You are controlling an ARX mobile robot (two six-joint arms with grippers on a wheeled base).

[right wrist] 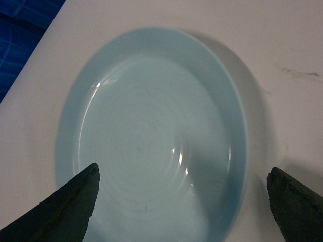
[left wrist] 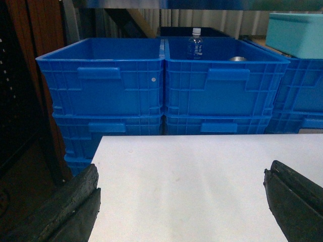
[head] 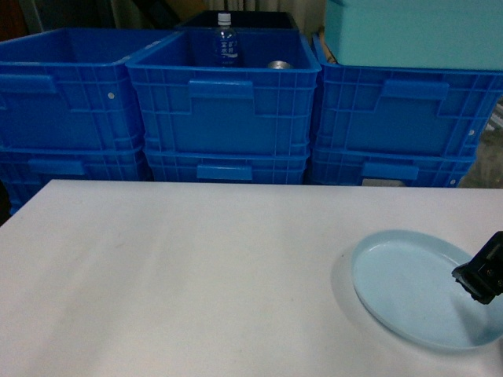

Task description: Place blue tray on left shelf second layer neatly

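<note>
Pincer, right (right wrist: 184,201): wide apart, holding nothing, right above the blue tray (right wrist: 151,136).
Pincer, left (left wrist: 181,201): apart, far off.
Tray: flat on the table (head: 173,275), right side.
Nearer arm: right.

From my seat, little of the robot shows. The left gripper (left wrist: 184,201) has two thick, matte black fingers (left wrist: 65,212) with a rough, worn rubbery surface. The right gripper (right wrist: 184,201) matches, dark wedge-shaped tips; in the head view it is a black, blocky piece at 4 o'clock.
</note>
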